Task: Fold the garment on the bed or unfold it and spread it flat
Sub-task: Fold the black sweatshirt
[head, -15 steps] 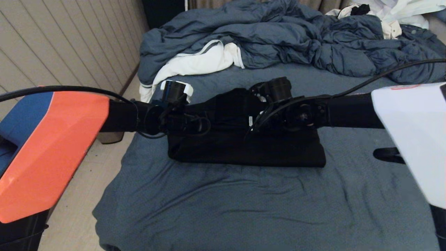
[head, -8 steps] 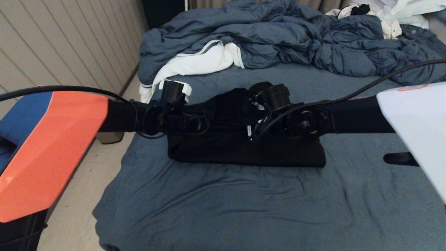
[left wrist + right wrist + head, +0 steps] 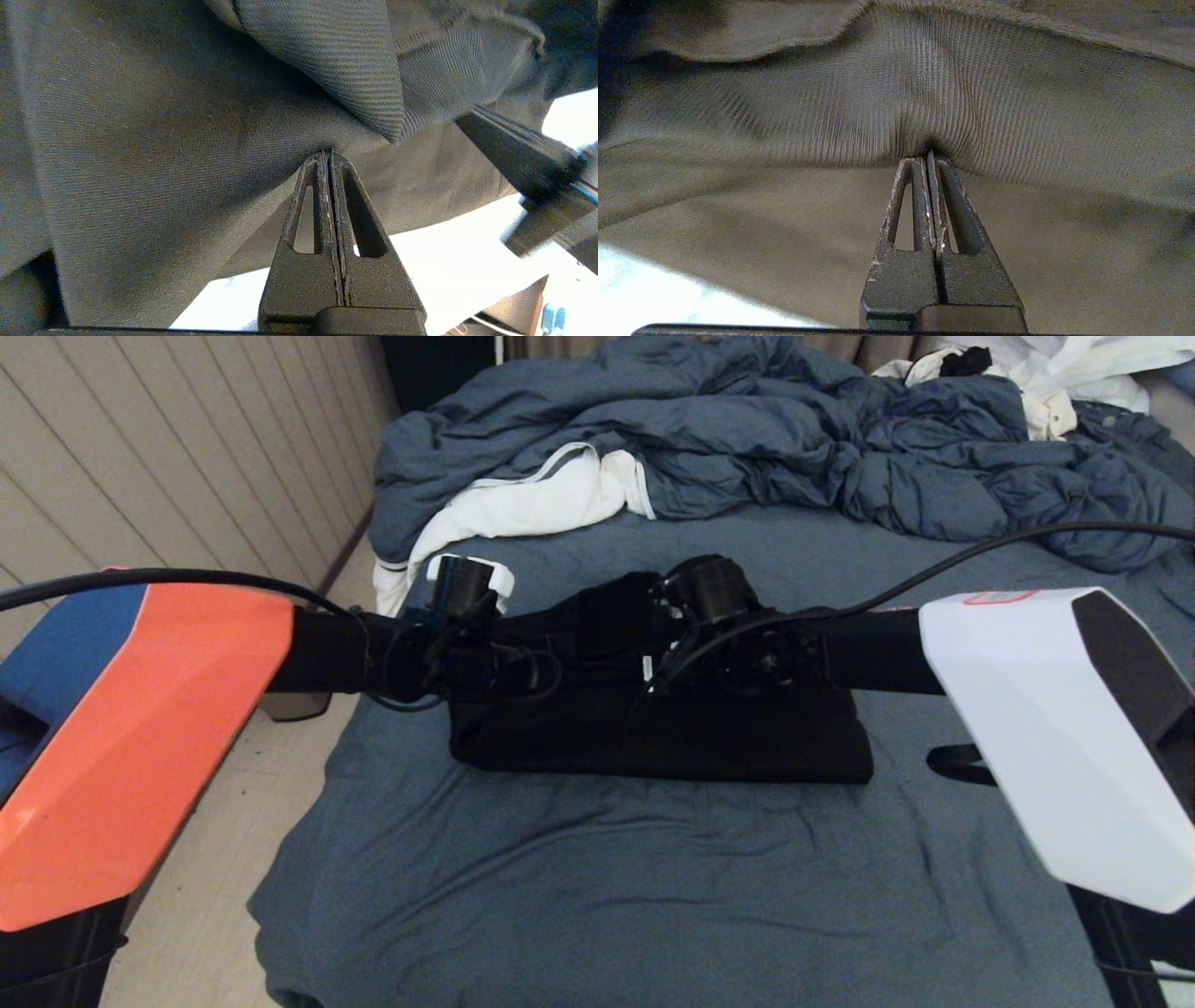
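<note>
The garment (image 3: 653, 737), a black hooded sweatshirt, lies folded into a wide low bundle across the middle of the bed (image 3: 653, 896). Both arms reach over it from the sides, with their wrists above its far half. In the left wrist view my left gripper (image 3: 325, 156) is shut, its tips pinching a fold of the dark fabric (image 3: 140, 140). My right gripper (image 3: 926, 158) is also shut and nips a puckered ribbed part of the cloth (image 3: 924, 93). In the head view both sets of fingers are lost against the black cloth.
A rumpled blue-grey duvet (image 3: 747, 439) fills the far end of the bed. White clothing (image 3: 523, 509) lies at its left edge and more white clothing (image 3: 1074, 373) at the far right. A panelled wall (image 3: 140, 448) and floor (image 3: 215, 877) run along the bed's left side.
My right arm has swung leftward, carrying its wrist a little to the left over the garment. The left arm and the garment's near edge stay where they were.
</note>
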